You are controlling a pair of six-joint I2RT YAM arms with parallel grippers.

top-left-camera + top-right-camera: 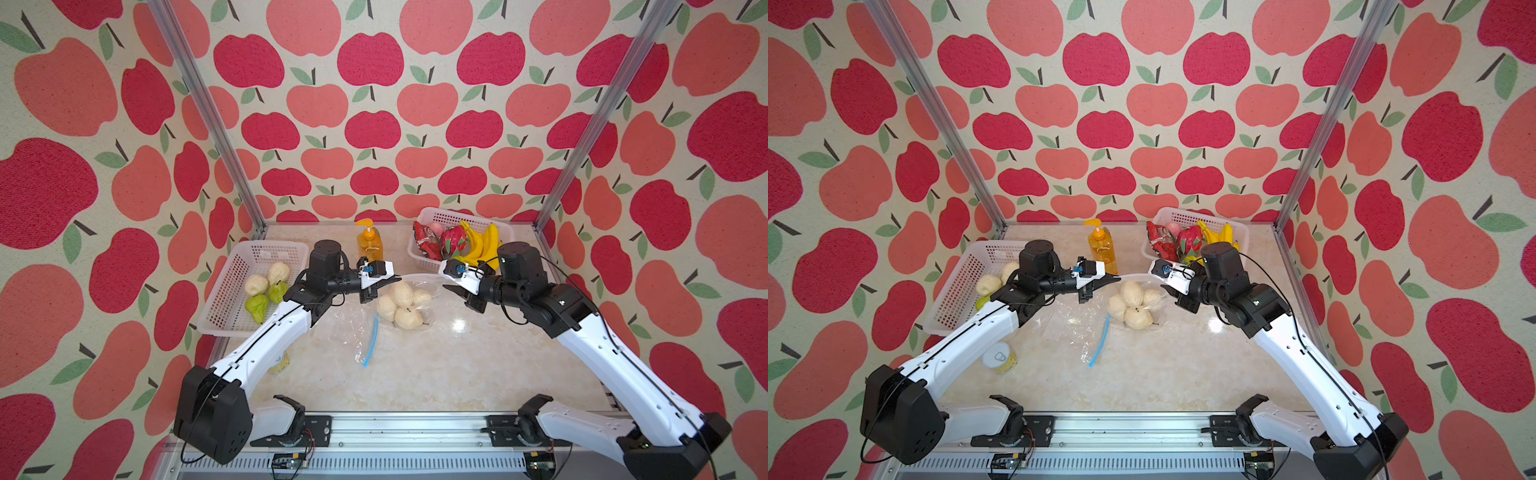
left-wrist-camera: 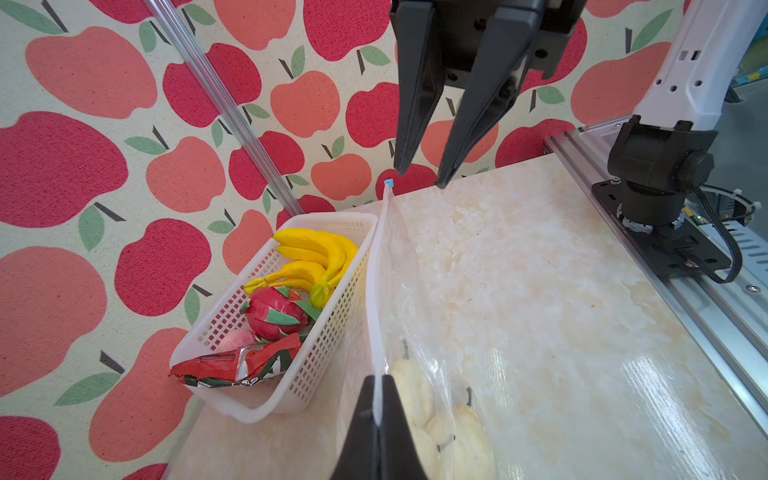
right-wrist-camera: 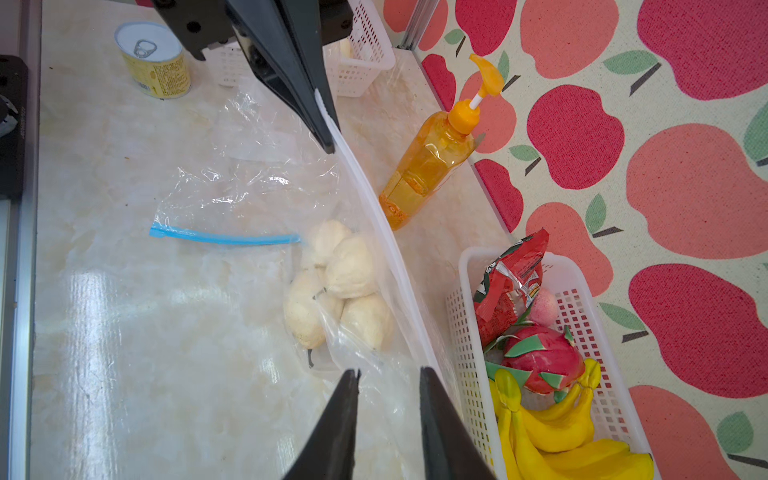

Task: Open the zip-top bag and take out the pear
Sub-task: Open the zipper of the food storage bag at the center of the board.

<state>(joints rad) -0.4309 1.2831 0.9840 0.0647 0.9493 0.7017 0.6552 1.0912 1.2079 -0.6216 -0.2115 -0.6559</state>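
The clear zip-top bag [image 1: 428,309] lies mid-table with several pale pears [image 1: 401,305] [image 3: 349,274] inside. Its white zip strip [image 3: 374,208] is lifted by the left arm alone. My left gripper [image 2: 380,399] [image 1: 397,281] is shut on one end of the strip. A small blue slider [image 2: 388,182] sits at the strip's far end. My right gripper [image 3: 388,371] [image 1: 445,282] is open there, with nothing between its fingers. The strip runs close past one finger [image 3: 428,386], and in the left wrist view the slider sits just beside the fingertips.
A flat empty clear bag with a blue zip [image 1: 372,340] lies left of the pear bag. The left white basket [image 1: 266,245] holds pale and green pears. The right basket [image 1: 457,214] holds bananas, a dragon fruit and a snack packet. An orange pump bottle [image 1: 369,243] and a can [image 1: 999,357] stand nearby.
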